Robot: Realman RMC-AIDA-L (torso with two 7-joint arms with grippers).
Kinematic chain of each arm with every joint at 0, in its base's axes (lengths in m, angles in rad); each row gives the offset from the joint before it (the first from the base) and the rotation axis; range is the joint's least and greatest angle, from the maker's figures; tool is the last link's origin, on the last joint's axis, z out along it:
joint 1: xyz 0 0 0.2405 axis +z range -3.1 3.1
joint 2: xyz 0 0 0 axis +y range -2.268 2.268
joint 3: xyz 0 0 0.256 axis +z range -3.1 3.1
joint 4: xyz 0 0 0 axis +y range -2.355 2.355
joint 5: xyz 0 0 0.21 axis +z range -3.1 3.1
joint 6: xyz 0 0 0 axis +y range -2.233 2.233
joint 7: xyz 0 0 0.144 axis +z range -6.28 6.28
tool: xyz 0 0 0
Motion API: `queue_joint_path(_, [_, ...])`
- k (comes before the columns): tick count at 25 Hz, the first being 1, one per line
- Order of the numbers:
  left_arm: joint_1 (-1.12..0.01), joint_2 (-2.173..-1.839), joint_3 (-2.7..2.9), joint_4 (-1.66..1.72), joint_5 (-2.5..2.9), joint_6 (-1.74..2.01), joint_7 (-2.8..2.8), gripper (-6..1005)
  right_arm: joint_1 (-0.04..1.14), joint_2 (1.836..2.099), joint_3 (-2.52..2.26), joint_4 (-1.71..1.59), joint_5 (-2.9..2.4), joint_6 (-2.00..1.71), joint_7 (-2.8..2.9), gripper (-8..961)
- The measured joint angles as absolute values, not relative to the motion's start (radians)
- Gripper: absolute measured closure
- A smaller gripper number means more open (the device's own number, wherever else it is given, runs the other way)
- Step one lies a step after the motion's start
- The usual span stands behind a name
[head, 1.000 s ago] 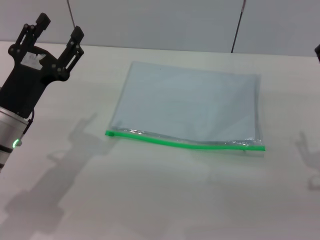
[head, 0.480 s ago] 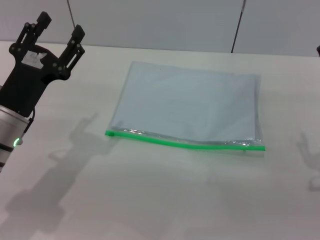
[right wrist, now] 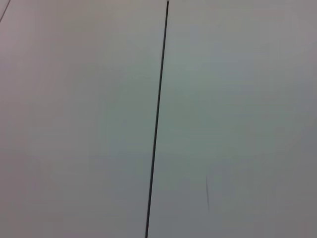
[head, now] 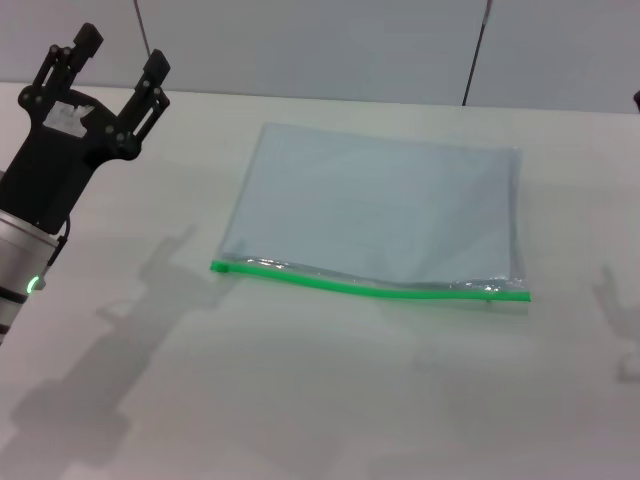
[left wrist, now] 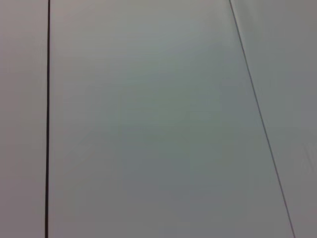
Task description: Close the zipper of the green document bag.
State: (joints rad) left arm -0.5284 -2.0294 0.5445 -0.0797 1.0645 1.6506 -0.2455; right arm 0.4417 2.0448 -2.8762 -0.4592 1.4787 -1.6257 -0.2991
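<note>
The green document bag lies flat on the white table in the head view, a translucent blue-grey pouch a little right of centre. Its zipper is the bright green strip along the near long edge, bowing slightly toward me. I cannot make out the slider tab for sure. My left gripper is raised at the far left, well clear of the bag, open and holding nothing. Of my right gripper only a dark sliver shows at the right edge. Neither wrist view shows the bag.
The white table stretches bare around the pouch, with arm shadows at the left and far right. A pale wall with dark vertical seams stands behind it. Both wrist views show only that wall, each with a seam.
</note>
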Motion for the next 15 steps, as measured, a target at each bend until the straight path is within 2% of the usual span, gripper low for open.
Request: queue_joint_path(15, [-0.527,-2.029,0.55,-0.08,1.068,1.651,-0.245,240,0.439,2.045,-2.876,-0.46,1.44,-1.647,-0.302,99])
